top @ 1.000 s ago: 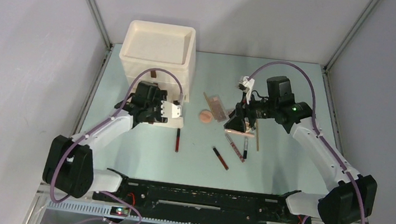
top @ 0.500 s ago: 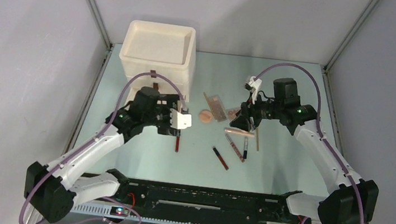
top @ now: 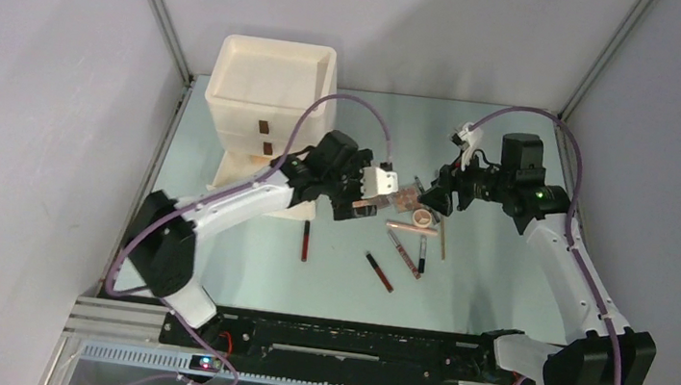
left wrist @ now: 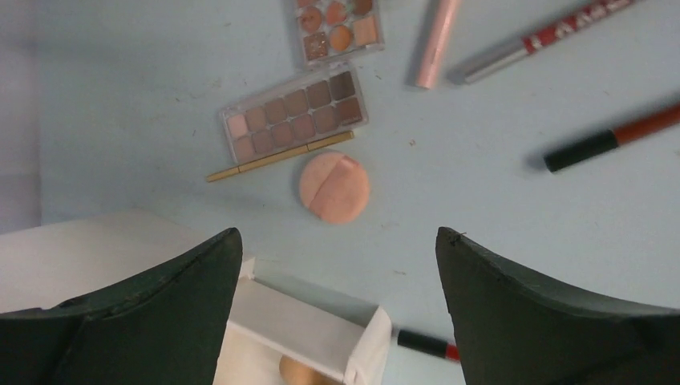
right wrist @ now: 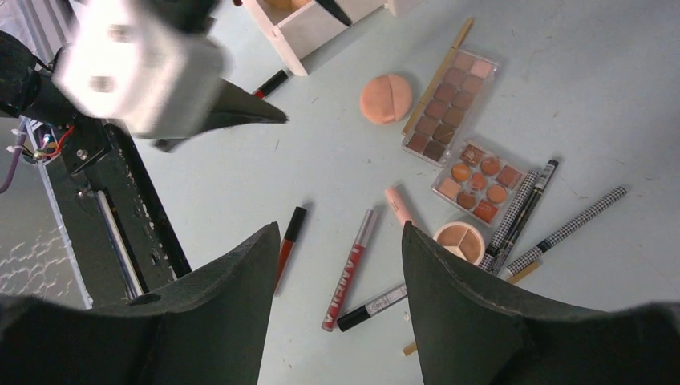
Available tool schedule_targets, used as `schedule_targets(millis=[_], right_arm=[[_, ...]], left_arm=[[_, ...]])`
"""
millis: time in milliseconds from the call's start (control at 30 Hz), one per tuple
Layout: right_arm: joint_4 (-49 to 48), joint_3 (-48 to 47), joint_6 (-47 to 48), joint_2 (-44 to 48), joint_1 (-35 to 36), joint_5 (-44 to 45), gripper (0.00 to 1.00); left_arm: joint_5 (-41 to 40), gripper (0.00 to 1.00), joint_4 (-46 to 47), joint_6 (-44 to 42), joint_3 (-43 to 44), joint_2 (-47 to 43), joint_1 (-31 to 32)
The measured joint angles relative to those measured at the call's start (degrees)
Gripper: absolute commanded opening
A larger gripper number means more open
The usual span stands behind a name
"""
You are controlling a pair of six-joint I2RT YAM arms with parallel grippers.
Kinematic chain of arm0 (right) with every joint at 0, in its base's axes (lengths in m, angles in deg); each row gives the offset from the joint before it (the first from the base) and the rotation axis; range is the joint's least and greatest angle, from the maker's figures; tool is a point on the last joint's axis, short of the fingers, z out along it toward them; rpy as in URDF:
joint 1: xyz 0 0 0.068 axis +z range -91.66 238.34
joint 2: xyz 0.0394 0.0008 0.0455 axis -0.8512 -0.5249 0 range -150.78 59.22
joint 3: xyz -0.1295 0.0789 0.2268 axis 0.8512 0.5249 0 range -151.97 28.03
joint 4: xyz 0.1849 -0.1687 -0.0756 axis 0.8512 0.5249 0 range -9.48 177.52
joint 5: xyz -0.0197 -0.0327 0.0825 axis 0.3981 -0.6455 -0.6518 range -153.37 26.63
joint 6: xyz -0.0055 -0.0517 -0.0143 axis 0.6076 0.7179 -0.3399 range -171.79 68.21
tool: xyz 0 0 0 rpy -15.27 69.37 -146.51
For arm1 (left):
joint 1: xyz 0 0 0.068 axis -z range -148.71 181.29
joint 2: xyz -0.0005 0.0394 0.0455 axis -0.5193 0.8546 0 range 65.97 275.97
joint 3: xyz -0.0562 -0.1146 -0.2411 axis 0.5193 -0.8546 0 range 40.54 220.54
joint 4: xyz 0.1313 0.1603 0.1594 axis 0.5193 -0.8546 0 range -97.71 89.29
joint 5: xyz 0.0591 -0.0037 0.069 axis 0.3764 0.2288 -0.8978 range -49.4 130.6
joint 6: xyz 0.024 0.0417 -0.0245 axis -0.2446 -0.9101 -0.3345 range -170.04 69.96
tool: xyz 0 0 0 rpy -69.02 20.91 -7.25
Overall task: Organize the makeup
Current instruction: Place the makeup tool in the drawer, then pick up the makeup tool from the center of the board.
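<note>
We see the left gripper (left wrist: 337,233) hanging over the table (top: 325,293), its jaws spread wide with nothing between them. Under the gap lies a peach sponge (left wrist: 334,186), flat on the table and clear of both fingers. Just beyond it is a long palette (left wrist: 295,115) with a gold pencil (left wrist: 281,156) along its near edge, and a small palette (left wrist: 337,24) sits just past that. A pink tube (left wrist: 437,40) and a dark-red tube (left wrist: 613,140) lie off to one side. At the bottom of the left wrist view an open drawer (left wrist: 301,329) holds a peach shape (left wrist: 298,370), too cropped for us to name. The cream box (top: 272,78) stands at the table's far left. The right gripper (right wrist: 341,228) hovers over the same spread, jaws partly open and empty. Below it we see a round compact (right wrist: 459,239) just beside the small palette, checked pencils (right wrist: 573,224) next to them, and a red-and-silver tube (right wrist: 349,269).
</note>
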Motion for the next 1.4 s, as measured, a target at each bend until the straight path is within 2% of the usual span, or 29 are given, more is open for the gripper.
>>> schedule_targets(millis=[167, 367, 800, 1200, 1400], right_arm=[[0.00, 0.17, 0.02, 0.00, -0.66, -0.04, 0.66], [0.02, 0.39, 0.02, 0.00, -1.20, -0.17, 0.66], [0.04, 0.39, 0.02, 0.00, -2.84, -0.57, 0.65], [0.04, 0.39, 0.00, 0.00, -4.09, -1.60, 0.65], [0.04, 0.39, 0.00, 0.00, -4.46, -1.86, 0.65]], left_arm=[[-4.70, 0.93, -2.80, 5.22, 9.51, 12.02, 0.20], [-8.72, 0.90, -7.23, 9.68, 16.87, 21.86, 0.11], [-10.73, 0.77, -13.53, 12.55, 24.02, 31.50, 0.11], [-10.14, 0.48, -15.56, 12.70, 25.53, 34.77, -0.42], [-9.01, 0.27, -16.57, 12.57, 26.64, 35.58, -1.44]])
